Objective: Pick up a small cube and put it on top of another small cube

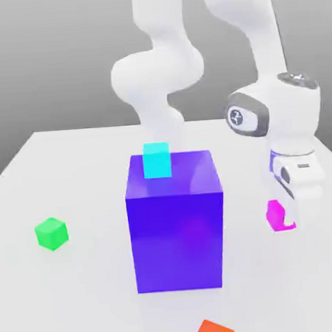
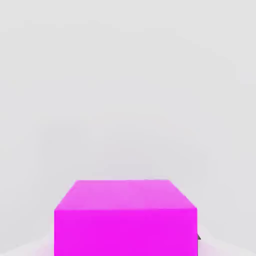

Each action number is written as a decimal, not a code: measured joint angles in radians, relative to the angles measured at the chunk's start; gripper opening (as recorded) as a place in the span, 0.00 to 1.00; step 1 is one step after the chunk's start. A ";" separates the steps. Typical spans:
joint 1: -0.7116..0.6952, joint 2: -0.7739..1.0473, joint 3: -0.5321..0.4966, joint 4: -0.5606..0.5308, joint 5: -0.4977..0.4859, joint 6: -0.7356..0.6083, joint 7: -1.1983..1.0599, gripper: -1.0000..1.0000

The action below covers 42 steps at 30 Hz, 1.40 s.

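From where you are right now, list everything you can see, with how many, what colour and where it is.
Big block: one, blue-purple, standing mid-table.
Small cube: one, cyan, on top of the big block.
Small cube: one, green, on the table toward the exterior view's left.
Small cube: one, magenta, at the gripper, toward the exterior view's right.
Small cube: one, orange, at the near edge of the exterior view, partly cut off.
Table: one, white, under it all.
Robot arm: one, white with grey, behind the block and reaching to the exterior view's right.
Gripper: one, white, shut on the magenta cube.
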 joint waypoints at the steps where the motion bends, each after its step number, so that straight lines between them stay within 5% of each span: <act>1: -0.011 0.006 -0.005 0.020 -0.021 -0.010 -0.039 0.00; 17: -0.195 0.107 -0.136 0.328 -0.334 -0.129 -0.709 0.00; 28: -0.557 -0.012 -0.442 0.256 -0.584 -0.212 -0.683 0.00; 42: -0.862 -0.229 -0.641 0.054 -0.528 -0.232 -0.592 0.00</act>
